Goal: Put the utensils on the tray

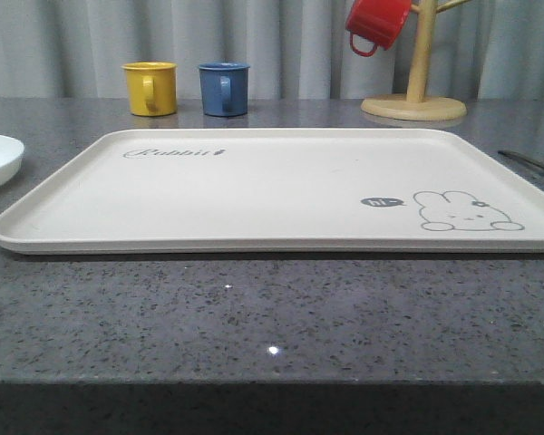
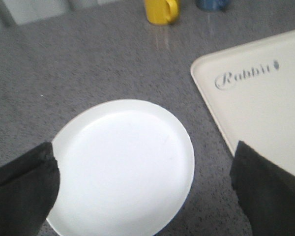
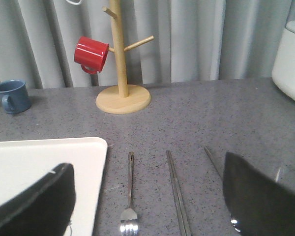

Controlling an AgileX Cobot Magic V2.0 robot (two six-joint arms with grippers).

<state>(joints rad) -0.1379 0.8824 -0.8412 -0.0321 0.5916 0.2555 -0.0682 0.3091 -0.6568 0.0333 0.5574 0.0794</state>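
Two black fingers [image 3: 34, 206] on the right gripper [image 3: 147, 196], spread wide apart, holding nothing. Same for the left gripper [image 2: 147, 191]: wide open, empty, hanging over the white plate [image 2: 123, 162].

Just past the right fingers, on the grey table [image 3: 196, 118], three shiny utensils side by side: fork [image 3: 130, 196] nearest the tray [image 3: 39, 157], chopsticks [image 3: 177, 191] in the middle, spoon [image 3: 214, 162] farthest out and partly hidden behind one finger. All off the tray, just beside its edge. Nothing on the tray yet, so probably the very start of the job.

Best to begin with the fork, most likely. Come straight down over the thin handle, one finger on each side. Close gently and lift only a little. Careful: flat, smooth metal on a hard table, likely slippery and easy to push away. Stay clear of the chopsticks next to it.
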